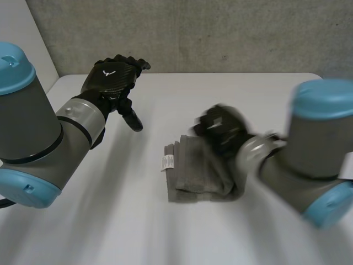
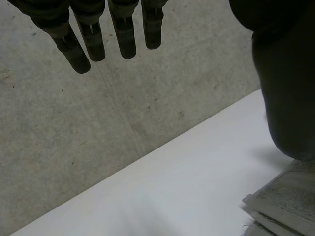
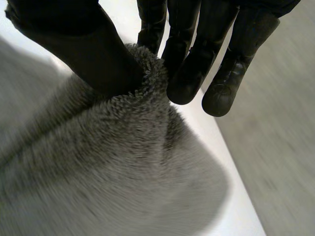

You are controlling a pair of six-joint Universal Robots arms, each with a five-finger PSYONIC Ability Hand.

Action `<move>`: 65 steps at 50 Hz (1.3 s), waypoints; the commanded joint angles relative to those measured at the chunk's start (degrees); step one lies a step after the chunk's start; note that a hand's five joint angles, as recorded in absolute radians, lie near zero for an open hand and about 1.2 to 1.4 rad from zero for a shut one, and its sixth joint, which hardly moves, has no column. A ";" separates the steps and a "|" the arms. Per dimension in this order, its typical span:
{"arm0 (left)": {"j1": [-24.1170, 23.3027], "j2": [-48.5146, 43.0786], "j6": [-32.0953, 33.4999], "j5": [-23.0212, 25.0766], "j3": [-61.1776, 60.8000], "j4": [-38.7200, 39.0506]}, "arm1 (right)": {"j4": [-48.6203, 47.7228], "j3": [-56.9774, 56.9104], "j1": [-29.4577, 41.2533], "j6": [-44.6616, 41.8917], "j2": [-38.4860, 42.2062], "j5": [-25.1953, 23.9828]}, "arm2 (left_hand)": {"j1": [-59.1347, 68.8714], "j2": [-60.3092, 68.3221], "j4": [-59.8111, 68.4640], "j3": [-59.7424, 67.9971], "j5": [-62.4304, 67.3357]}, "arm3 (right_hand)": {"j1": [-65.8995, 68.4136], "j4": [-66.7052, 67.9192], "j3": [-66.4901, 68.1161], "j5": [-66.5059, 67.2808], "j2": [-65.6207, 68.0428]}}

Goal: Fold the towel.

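Note:
A grey towel [image 1: 193, 174] lies folded into a thick stack at the middle of the white table [image 1: 110, 221], a white label at its left edge. My right hand [image 1: 220, 130] is over the stack's far right part and pinches a fold of the grey towel [image 3: 123, 162] between thumb and fingers [image 3: 184, 73]. My left hand [image 1: 113, 77] hangs in the air to the left of and beyond the towel, well apart from it, its fingers [image 2: 123, 37] straight and holding nothing. A corner of the folded towel [image 2: 283, 201] shows beside its thumb.
A grey concrete wall [image 1: 220, 33] stands behind the table's far edge. Bare tabletop lies to the left of and in front of the towel.

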 commanded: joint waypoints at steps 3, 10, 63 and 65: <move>0.22 -0.64 -0.31 -0.01 -0.12 0.23 | 1.35 -2.12 11.68 8.02 5.71 5.46 | -4.97 -4.78 -5.54 -4.50 -12.70 | -61.40 -63.67 -63.40 -63.64 -62.25; -0.65 -4.32 -0.83 0.08 -0.38 0.23 | 1.35 -1.34 5.10 21.63 -0.69 11.98 | -4.97 -4.78 -5.54 -4.50 -12.70 | -64.16 -66.44 -66.16 -66.40 -65.02; 0.75 6.21 -9.54 -8.01 11.93 -14.80 | 3.10 -2.74 -13.46 40.74 -19.78 19.81 | -5.14 -4.95 -5.71 -4.67 -12.87 | -64.16 -66.44 -66.16 -66.40 -65.02; 0.66 6.21 -9.54 -7.92 11.93 -15.67 | 3.20 -2.83 -13.38 40.65 -19.69 19.81 | -5.14 -4.95 -5.71 -4.67 -12.87 | -64.16 -66.44 -66.16 -66.40 -65.02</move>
